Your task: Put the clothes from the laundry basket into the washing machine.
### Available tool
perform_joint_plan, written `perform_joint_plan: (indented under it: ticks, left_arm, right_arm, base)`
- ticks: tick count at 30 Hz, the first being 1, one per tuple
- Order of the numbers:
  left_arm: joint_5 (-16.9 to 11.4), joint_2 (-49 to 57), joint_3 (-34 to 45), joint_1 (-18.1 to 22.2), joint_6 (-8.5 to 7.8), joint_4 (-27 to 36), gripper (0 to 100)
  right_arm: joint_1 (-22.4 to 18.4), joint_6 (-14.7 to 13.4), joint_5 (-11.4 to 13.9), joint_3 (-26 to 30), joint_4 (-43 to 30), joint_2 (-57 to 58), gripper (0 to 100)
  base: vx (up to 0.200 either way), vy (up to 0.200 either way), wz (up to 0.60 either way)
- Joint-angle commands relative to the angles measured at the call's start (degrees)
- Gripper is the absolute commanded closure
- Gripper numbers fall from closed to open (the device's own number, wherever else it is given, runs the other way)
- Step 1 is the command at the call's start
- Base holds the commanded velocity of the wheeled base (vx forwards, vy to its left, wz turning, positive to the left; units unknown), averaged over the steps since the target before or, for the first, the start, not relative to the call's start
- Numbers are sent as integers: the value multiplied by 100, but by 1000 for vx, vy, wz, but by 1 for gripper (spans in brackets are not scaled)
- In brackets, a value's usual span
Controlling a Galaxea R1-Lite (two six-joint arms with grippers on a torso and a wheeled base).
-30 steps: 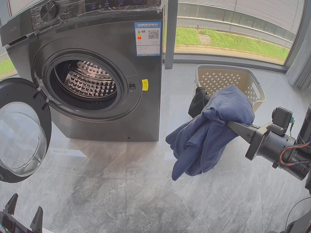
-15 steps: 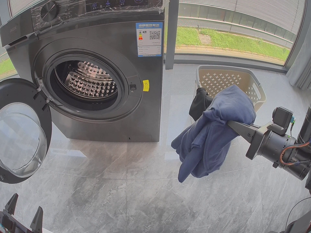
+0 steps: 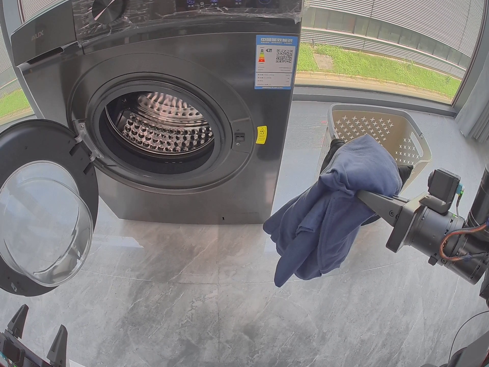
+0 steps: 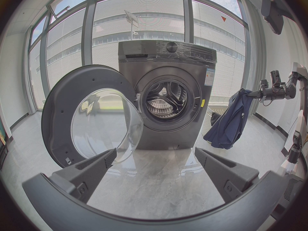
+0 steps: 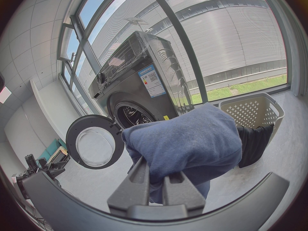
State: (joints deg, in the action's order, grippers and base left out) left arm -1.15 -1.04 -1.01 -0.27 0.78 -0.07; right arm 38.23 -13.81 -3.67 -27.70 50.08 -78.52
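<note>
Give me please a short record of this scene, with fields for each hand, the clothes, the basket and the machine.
right hand: shut on the blue garment, above the floor beside the basket
left hand: open, empty, low, near the door
blue garment: hangs from the right hand
black garment: draped over the basket rim
washing machine: door swung open, no clothes seen in the drum

We label the right gripper [image 3: 364,197]: tapered dark-grey fingers [image 5: 136,180], black cylindrical wrist [image 3: 433,230], looped orange cable [image 3: 458,234], boxy wrist camera [image 3: 443,182]. The left gripper [image 4: 154,151] matches, with round screws [image 4: 228,187] in its wedge fingers.
</note>
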Motion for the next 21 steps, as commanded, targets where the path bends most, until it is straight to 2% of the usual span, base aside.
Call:
perform_joint_plan:
  ticks: [1,15,21]
  left_arm:
    - [0,95,101,0,1,-1,0]
    - [-8,95,101,0,1,-1,0]
    - [-8,95,101,-8,1,-1,0]
  right_arm:
    - [0,1,-2,1,2,-5,100]
    - [35,1,-2,1,2,-5,100]
    - [35,1,-2,1,2,-5,100]
  base:
    - [0,0,0]
    - [0,0,0]
    - [0,200,0]
